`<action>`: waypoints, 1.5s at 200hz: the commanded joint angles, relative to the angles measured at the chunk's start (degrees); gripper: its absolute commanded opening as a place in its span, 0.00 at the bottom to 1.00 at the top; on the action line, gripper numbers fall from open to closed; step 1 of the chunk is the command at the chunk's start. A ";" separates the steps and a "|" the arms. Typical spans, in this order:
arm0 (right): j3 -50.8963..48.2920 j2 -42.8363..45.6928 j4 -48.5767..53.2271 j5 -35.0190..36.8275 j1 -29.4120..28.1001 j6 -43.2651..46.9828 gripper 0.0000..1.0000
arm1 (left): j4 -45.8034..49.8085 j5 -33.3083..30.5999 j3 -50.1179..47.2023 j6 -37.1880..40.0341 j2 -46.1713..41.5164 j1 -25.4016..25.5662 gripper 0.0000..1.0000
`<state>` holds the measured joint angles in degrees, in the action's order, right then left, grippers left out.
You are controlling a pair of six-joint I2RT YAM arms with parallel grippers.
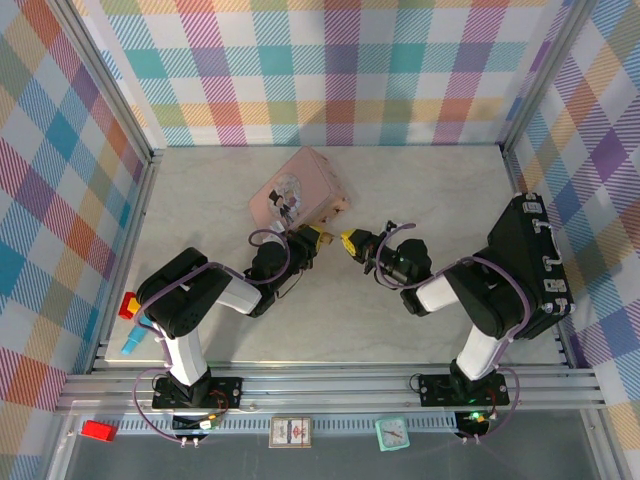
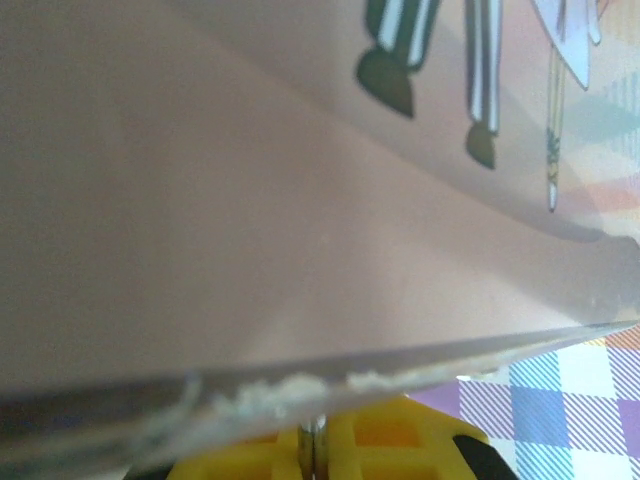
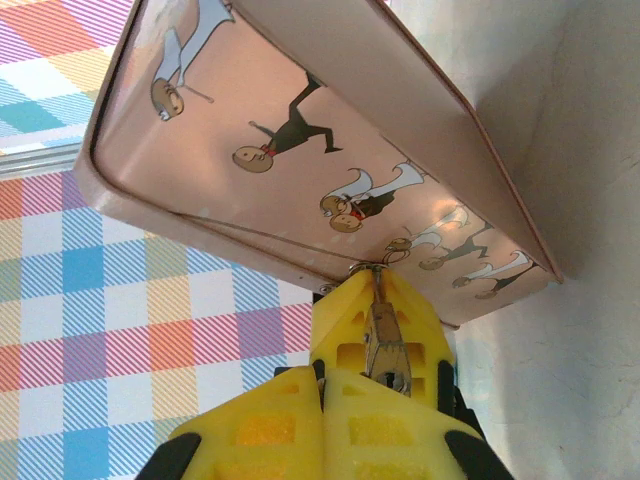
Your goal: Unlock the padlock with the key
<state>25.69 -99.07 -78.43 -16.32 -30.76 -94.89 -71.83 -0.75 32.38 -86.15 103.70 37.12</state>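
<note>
While the right claw (image 3: 376, 292) is clamped on the key (image 3: 388, 350), tip near the pink tin (image 3: 300, 120), the left claw (image 2: 322, 422) pinches a silvery sliver (image 2: 313, 446), perhaps the padlock's shackle; inserting and turning look undone.

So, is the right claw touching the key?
Touching. In the right wrist view the right gripper's yellow fingers clamp the key between them.
</note>
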 commanded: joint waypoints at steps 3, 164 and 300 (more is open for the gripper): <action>-0.84 1.46 -2.23 2.51 -1.35 1.86 0.00 | -3.83 -3.51 -0.31 -5.66 -0.45 0.14 0.00; -1.70 1.14 -2.25 4.46 -1.67 1.84 0.00 | -3.85 -5.05 -0.92 -6.22 -0.60 0.41 0.00; 0.58 -0.64 -2.25 3.84 -1.77 0.62 0.00 | -4.02 -4.96 -0.30 -8.20 -0.91 1.59 0.00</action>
<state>24.58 -98.80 -78.76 -12.60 -32.29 -93.84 -72.82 -3.75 32.16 -89.10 103.70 38.13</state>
